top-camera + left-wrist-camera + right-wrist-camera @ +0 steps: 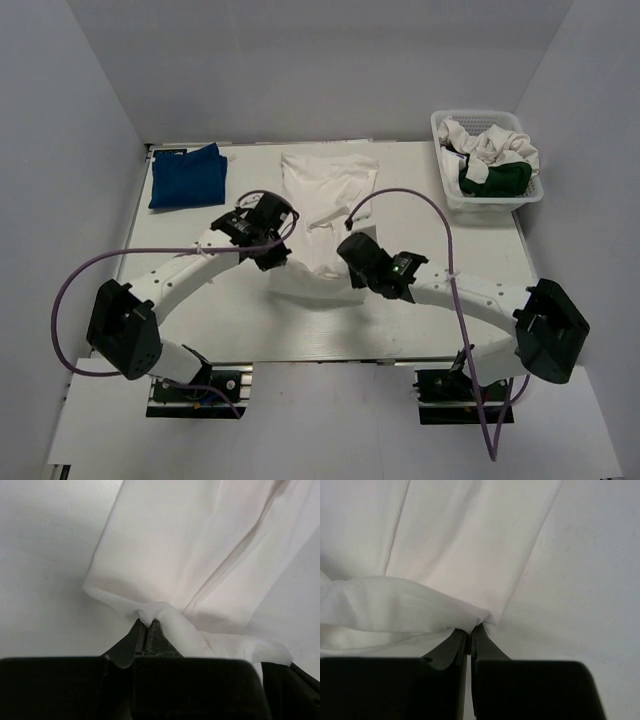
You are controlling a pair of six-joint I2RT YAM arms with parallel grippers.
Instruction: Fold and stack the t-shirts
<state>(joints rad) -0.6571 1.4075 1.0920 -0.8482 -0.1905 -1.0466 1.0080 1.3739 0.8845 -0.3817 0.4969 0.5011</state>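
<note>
White cloth t-shirt (328,185) at centre of table (330,335), fold in hand: left gripper (146,629) and right gripper (470,631) each pinching its near edge. Done: royal blue t-shirt (187,176) folded, far left. Left: crumpled white t-shirt (495,145) and dark green t-shirt (497,178) in white plastic lattice basket (478,114). No stack yet.

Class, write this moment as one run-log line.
stage: folding white shirt | left tool: shut on white shirt | right tool: shut on white shirt | blue shirt: folded, far left | basket: far right, shirts inside

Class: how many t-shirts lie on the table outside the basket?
2: a folded blue t-shirt at the far left, and a white t-shirt at centre, pinched by the left claw and right claw. The basket holds more, some perhaps hidden.
</note>
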